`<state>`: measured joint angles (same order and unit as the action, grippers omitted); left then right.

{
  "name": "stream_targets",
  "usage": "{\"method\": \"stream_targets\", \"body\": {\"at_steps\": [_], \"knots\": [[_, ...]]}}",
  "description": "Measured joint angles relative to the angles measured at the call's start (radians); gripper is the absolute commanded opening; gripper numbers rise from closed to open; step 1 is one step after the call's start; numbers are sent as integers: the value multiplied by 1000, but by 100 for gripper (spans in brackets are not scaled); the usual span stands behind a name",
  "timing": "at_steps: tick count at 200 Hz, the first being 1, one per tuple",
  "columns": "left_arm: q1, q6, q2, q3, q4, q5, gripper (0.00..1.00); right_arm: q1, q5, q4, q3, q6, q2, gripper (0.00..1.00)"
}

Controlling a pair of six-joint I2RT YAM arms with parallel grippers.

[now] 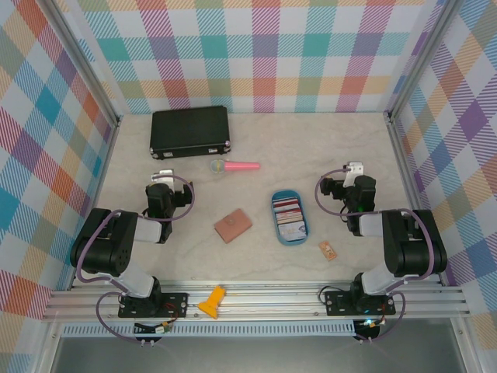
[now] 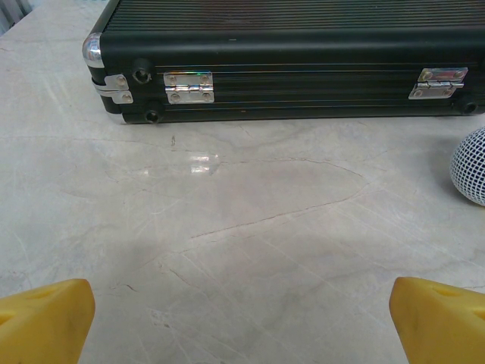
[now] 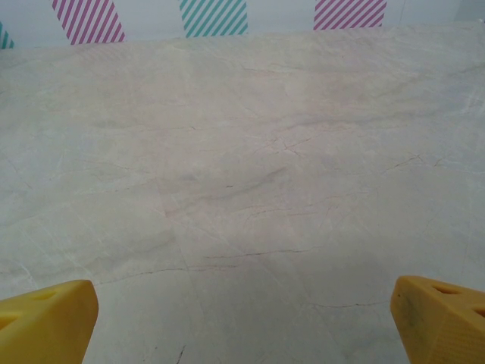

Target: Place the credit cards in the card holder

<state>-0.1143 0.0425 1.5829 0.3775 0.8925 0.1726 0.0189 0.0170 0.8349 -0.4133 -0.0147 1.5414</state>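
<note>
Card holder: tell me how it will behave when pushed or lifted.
The card holder lies flat and thin on the table, so it would probably slide rather than tip. It looks like soft leather, so it may flex or flop open when lifted.

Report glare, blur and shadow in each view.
Top external: even light, faint shadows, sharp throughout. Left wrist: a bright reflection on the table before the black case; yellow fingertips slightly soft. Right wrist: flat light, no glare.
</note>
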Motion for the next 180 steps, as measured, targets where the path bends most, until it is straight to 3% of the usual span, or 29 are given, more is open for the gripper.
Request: {"method": "stream_targets", "body": {"at_steps": [24, 41, 61, 82, 104, 133, 157, 180], "knots": [[0, -1, -1, 0, 3, 13, 100, 0, 1, -15, 0, 0, -11, 99], [-1, -1, -52, -20, -14, 35, 100, 0, 10, -157, -4, -3, -123, 99], [-10, -40, -274, -26, -182, 84, 99, 0, 0, -399, -76, -25, -349, 99], [-16, -147, -525, 108, -465, 67, 96, 0, -104, -605, -228, -78, -529, 92], [-29, -266, -625, 294, -676, -61, 94, 12, -307, -737, -327, -124, -646, 84], [-51, -406, -615, 395, -932, -300, 93, 117, -584, -879, -332, -208, -670, 79], [-56, -509, -541, 367, -1129, -467, 93, 305, -649, -982, -320, -285, -631, 82], [-60, -575, -478, 284, -1201, -583, 92, 491, -640, -991, -303, -421, -575, 82]]}}
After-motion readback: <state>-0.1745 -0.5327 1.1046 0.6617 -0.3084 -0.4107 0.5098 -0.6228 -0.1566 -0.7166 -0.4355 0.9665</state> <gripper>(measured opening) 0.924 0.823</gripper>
